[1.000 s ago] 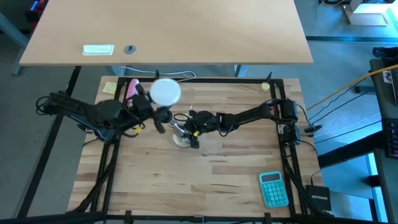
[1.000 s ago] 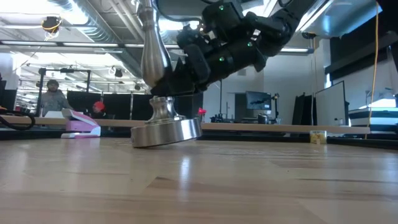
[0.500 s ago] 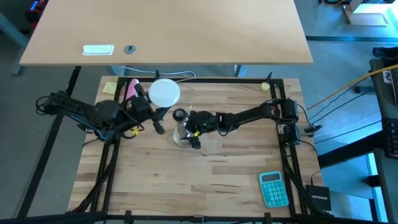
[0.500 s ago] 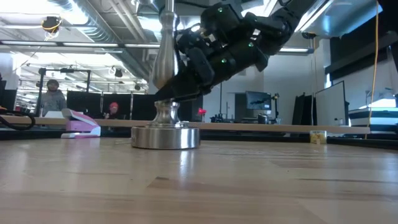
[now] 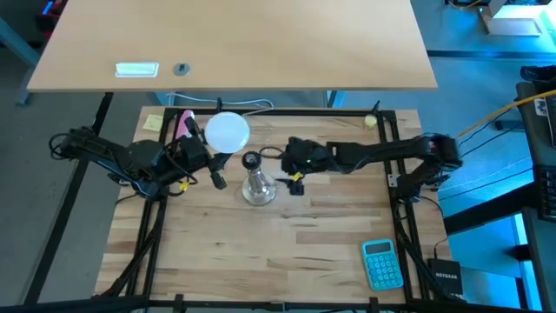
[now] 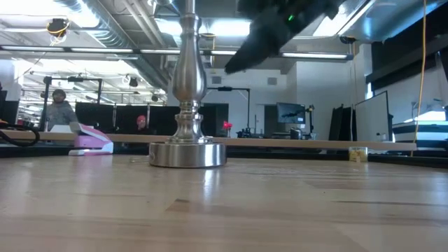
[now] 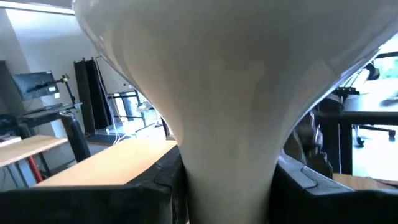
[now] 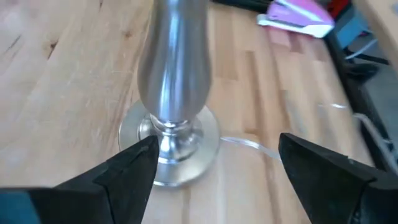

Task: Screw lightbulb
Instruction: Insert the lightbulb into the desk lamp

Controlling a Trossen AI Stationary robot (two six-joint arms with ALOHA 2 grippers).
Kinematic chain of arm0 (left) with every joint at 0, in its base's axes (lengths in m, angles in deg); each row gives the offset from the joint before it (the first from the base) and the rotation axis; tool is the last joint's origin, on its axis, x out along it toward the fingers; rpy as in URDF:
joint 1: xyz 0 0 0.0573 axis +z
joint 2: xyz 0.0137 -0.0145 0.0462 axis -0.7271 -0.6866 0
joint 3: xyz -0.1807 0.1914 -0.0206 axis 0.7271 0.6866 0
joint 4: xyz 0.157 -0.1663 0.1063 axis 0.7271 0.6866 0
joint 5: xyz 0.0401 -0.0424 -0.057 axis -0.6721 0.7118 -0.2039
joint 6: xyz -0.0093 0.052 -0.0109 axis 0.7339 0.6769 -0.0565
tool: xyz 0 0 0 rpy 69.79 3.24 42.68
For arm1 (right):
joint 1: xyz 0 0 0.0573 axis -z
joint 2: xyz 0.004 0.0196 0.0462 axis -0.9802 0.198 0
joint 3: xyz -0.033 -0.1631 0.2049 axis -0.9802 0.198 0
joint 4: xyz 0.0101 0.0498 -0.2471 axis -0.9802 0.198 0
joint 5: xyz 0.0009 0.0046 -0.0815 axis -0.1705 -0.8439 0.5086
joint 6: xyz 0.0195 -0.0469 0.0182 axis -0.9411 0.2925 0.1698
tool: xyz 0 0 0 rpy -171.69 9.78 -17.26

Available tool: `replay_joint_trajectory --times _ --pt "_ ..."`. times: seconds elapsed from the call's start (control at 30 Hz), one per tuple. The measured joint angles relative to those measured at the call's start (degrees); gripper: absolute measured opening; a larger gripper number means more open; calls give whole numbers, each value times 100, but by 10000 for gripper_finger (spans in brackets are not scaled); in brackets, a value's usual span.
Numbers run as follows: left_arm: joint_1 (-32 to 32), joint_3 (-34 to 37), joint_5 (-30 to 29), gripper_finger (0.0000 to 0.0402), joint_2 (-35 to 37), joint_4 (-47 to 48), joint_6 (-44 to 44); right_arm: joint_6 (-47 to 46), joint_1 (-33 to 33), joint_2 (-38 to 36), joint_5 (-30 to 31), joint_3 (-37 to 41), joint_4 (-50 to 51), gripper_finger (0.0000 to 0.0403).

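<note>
The socket stand (image 6: pixel 187 91) rests upright on the tabletop (image 5: pixel 287 252), nothing gripping it. Just beside it, the right tool (image 8: pixel 214 168) hangs with its fingers spread wide and empty, clear of the stem. Farther off, the left tool (image 5: pixel 215 167) is clamped on the narrow neck of the lightbulb (image 5: pixel 228 130), beside the stand's black top and apart from it. With the stand unsupported, a misaligned bulb could cross-thread or push the stand over.

High cam straight down over whole bench (image 5: pixel 287 261), low cam level at benchtop, wrist cams close-in; all but left wrist share socket stand (image 5: pixel 257 180).
</note>
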Motion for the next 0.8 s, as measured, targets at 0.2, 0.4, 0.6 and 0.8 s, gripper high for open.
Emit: replay_joint_trajectory --times 0.2,0.4,0.6,0.8 --pt "-201 -7 9 131 160 169 -191 -54 -2 -848 149 -24 336 334" --pt "-578 -7 672 131 146 272 -636 -259 -66 -1566 -22 -288 105 335" --pt "-854 -4 410 131 50 550 -1020 478 -415 -1698 -209 -588 -840 335" --pt "-896 -4 229 131 -40 526 -936 2679 -1063 -1307 579 -695 -1957 335"
